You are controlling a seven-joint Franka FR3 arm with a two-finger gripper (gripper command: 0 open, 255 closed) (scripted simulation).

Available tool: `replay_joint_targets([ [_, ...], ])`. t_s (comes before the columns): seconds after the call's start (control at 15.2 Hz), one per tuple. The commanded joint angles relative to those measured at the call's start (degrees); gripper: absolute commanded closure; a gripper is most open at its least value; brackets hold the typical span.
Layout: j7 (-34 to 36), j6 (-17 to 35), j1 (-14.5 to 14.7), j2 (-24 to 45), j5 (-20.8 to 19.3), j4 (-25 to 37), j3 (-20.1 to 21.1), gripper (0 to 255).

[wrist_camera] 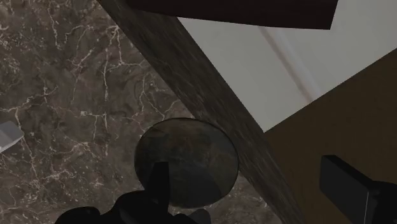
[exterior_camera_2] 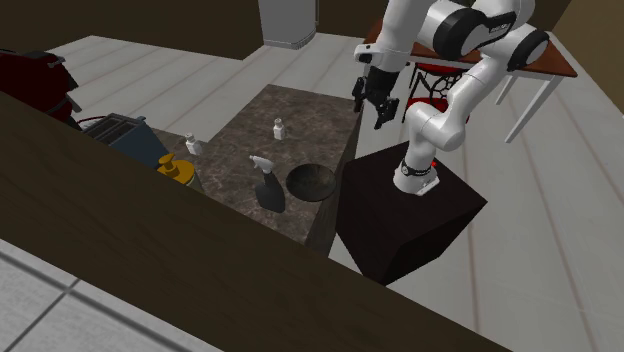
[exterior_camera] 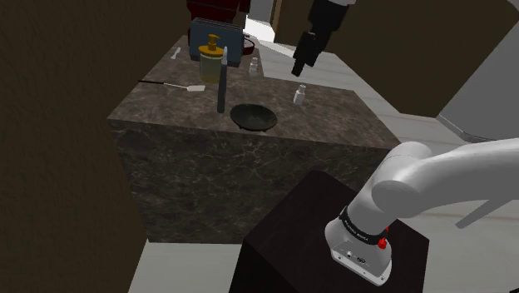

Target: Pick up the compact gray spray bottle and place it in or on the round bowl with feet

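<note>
Dark grey spray bottle (exterior_camera: 222,81) stood upright on marbled counter (exterior_camera: 333,116), just beside dark round bowl (exterior_camera: 254,116), black gripper (exterior_camera: 301,65) held above the counter's edge, well apart from the bottle, fingers spread apart, nothing clasped

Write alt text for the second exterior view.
A white robot arm on a dark box stand holds its open black gripper in the air near the edge of a dark marble counter. On the counter, a grey spray bottle stands beside a dark round bowl, with two small white bottles and a yellow dispenser nearby.
</note>
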Motion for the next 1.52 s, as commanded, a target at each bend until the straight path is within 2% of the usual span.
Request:
replay_joint_targets([
  [0.0, 0.0, 0.0, 0.0, 0.0, 0.0, 0.0, 0.0, 0],
  [0.4, 11.3, 8.2, -3.2, 11.4, -1.1, 4.9, 5.7, 0],
  [0.79, 23.3, 13.3, -6.7, 24.1, -5.2, 13.3, 10.6, 0],
  [1.12, 33.7, 14.6, -8.9, 35.4, -11.0, 22.9, 13.7, 0],
  [1.45, 43.4, 13.1, -9.3, 47.3, -18.0, 35.1, 15.0, 0],
])
